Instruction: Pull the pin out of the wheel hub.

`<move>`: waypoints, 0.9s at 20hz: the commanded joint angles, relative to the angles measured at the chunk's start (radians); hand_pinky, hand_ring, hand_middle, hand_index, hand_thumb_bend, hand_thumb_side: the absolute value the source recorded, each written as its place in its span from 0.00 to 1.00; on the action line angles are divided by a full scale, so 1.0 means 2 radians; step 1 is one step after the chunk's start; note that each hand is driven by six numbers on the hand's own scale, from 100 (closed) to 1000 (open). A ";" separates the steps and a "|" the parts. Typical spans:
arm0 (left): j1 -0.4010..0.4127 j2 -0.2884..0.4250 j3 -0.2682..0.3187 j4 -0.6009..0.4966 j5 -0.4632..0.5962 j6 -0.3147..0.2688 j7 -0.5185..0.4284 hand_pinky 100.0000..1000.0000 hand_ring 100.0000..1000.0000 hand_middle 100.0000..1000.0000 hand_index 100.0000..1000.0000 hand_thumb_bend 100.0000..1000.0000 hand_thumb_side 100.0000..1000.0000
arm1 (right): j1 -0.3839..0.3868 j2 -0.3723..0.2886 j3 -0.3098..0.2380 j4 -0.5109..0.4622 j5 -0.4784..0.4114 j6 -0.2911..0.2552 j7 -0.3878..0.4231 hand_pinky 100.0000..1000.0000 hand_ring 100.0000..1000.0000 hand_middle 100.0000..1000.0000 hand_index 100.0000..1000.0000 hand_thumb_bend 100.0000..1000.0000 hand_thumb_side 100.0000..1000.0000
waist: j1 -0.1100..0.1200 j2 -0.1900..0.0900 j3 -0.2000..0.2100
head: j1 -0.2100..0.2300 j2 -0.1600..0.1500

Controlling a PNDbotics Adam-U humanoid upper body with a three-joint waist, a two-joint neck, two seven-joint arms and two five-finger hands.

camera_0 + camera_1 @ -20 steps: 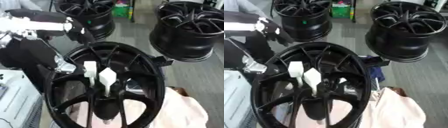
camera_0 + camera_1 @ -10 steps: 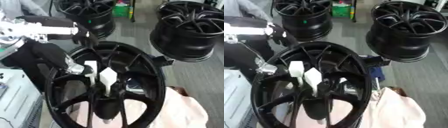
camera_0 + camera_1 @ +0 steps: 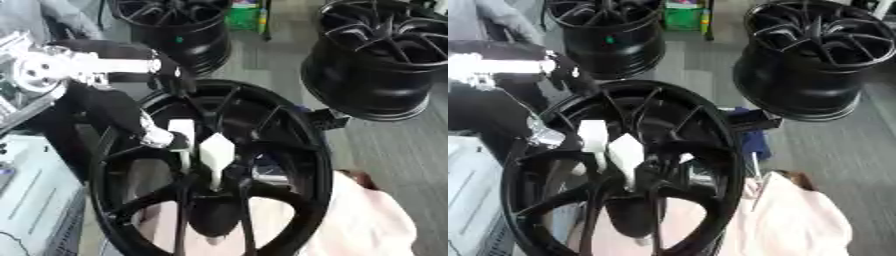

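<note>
a large black wheel hub (image 3: 289, 150) fills the middle of both views, tilted with its open spoked face toward the camera. two white pins stand up from its centre: a cube-headed pin (image 3: 182, 131) on the left and, just beside it on the right, a cube-headed pin (image 3: 216, 152) whose lower end runs down into the dark middle of the hub where the spokes meet.

the robot's left arm (image 3: 87, 67) comes in from the left edge, white and silver at its joint, and bends down toward the hub. its left hand (image 3: 157, 136) sits right at the left pin, with a black fingertip touching or nearly touching the pin's left side (the fingers are blurred and partly lost against the black spokes, so it cannot be told whether they are curled round the pin or only laid beside it). the right hand shows in neither view.

a pale pink cloth (image 3: 798, 220) lies under the hub's lower right rim and spreads toward the bottom right corner. a light grey surface (image 3: 31, 200) shows at the lower left. two more black wheels stand behind: one at the top centre (image 3: 171, 25), one at the upper right (image 3: 381, 60), well apart from the hub in front. a green object (image 3: 245, 17) stands on the grey floor between them.
</note>
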 commanded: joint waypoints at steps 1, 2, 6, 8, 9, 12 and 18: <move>-0.005 0.000 0.001 0.009 -0.010 -0.003 -0.002 0.83 0.83 0.75 0.89 0.45 0.40 | -0.004 -0.007 -0.001 -0.009 -0.003 0.001 0.001 0.68 0.66 0.70 0.74 0.00 0.73 | -0.001 -0.003 -0.001 | 0.001 -0.002; -0.005 -0.002 0.000 0.012 -0.013 -0.004 -0.002 0.84 0.83 0.76 0.89 0.45 0.39 | -0.004 -0.006 -0.001 -0.009 -0.003 0.001 0.001 0.68 0.66 0.70 0.74 0.00 0.73 | -0.001 -0.003 -0.001 | 0.001 -0.002; -0.003 -0.007 -0.003 0.024 -0.019 -0.009 -0.004 0.83 0.83 0.76 0.88 0.44 0.35 | -0.005 -0.004 0.000 -0.009 -0.004 0.002 0.002 0.68 0.66 0.70 0.74 0.00 0.73 | -0.001 -0.001 -0.001 | 0.002 -0.002; -0.002 -0.009 -0.004 0.030 -0.020 -0.012 -0.005 0.83 0.83 0.76 0.88 0.44 0.34 | -0.004 -0.003 0.000 -0.009 -0.004 0.002 0.002 0.68 0.66 0.70 0.74 0.00 0.73 | -0.002 -0.001 -0.002 | 0.003 -0.002; -0.001 -0.010 -0.004 0.032 -0.021 -0.013 -0.006 0.83 0.83 0.76 0.88 0.44 0.33 | -0.005 -0.002 0.000 -0.009 -0.004 0.002 0.002 0.68 0.66 0.70 0.74 0.00 0.73 | -0.002 -0.001 -0.002 | 0.003 -0.003; 0.001 -0.013 -0.004 0.041 -0.024 -0.016 -0.006 0.82 0.82 0.75 0.87 0.43 0.31 | -0.005 -0.001 0.000 -0.009 -0.005 0.002 0.002 0.68 0.66 0.70 0.74 0.00 0.74 | -0.002 0.000 -0.002 | 0.004 -0.004; 0.006 -0.020 -0.005 0.061 -0.033 -0.020 -0.006 0.81 0.80 0.73 0.85 0.42 0.29 | -0.005 0.002 0.000 -0.009 -0.006 0.002 0.003 0.68 0.66 0.70 0.74 0.00 0.74 | -0.002 0.001 -0.004 | 0.005 -0.005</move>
